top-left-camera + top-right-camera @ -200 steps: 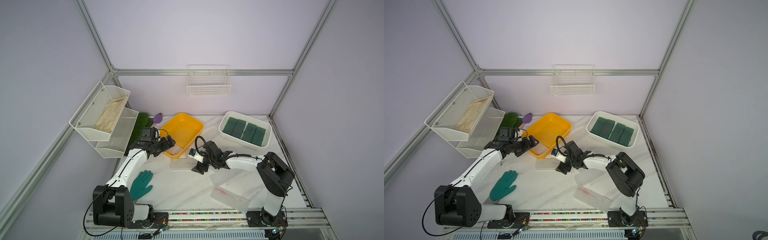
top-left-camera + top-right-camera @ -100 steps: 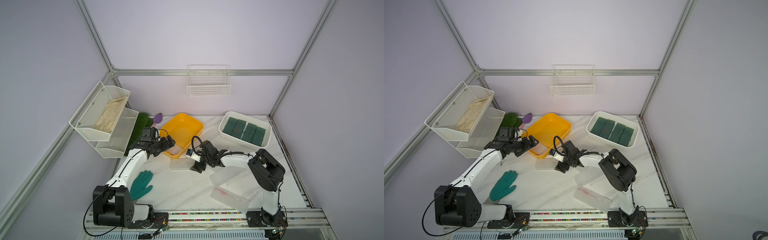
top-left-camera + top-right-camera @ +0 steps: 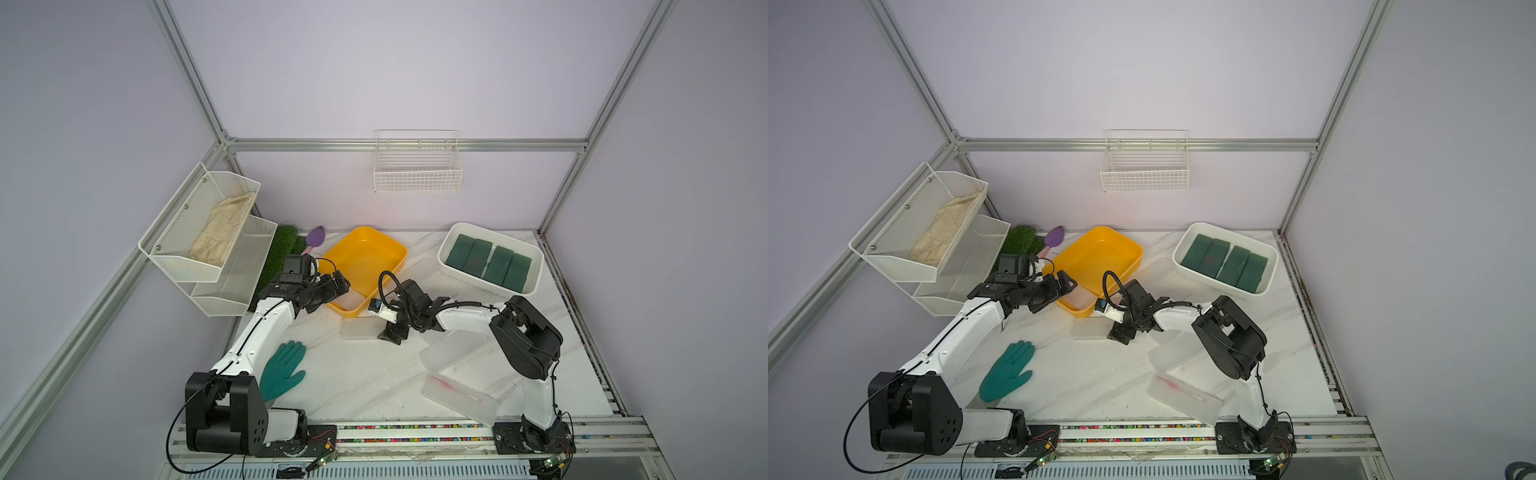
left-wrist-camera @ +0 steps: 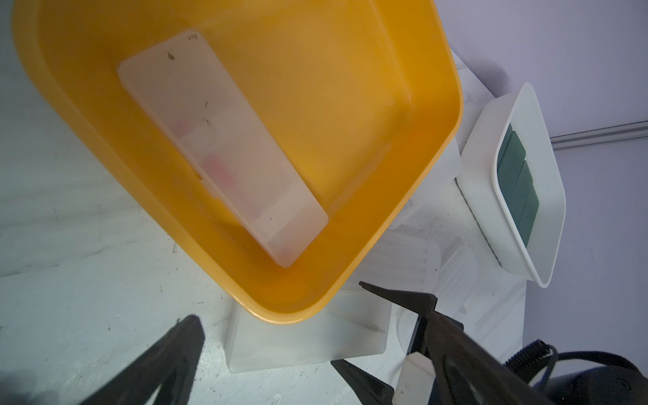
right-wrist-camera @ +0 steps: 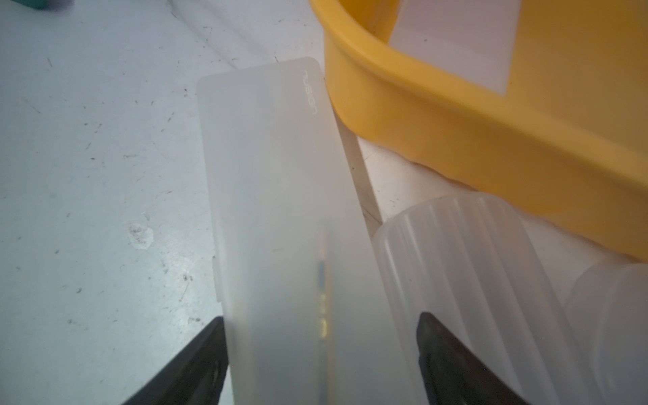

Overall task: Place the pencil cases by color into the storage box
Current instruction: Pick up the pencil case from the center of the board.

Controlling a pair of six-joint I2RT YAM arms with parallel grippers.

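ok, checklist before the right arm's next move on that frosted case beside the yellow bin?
1. The right pincer straddles the frosted case: ok.
2. Both fingers pressing it: not yet; it lies flat on the table.
3. Room around the grip: not ok, a ribbed clear case crowds one finger.
4. Space in the yellow bin: ok, a stored case lies inside, bare floor beside it.
5. Drop path free: not ok, the open left pincer hovers at the bin's near rim.
6. Sorting of the green cases: ok, four in the white bin.
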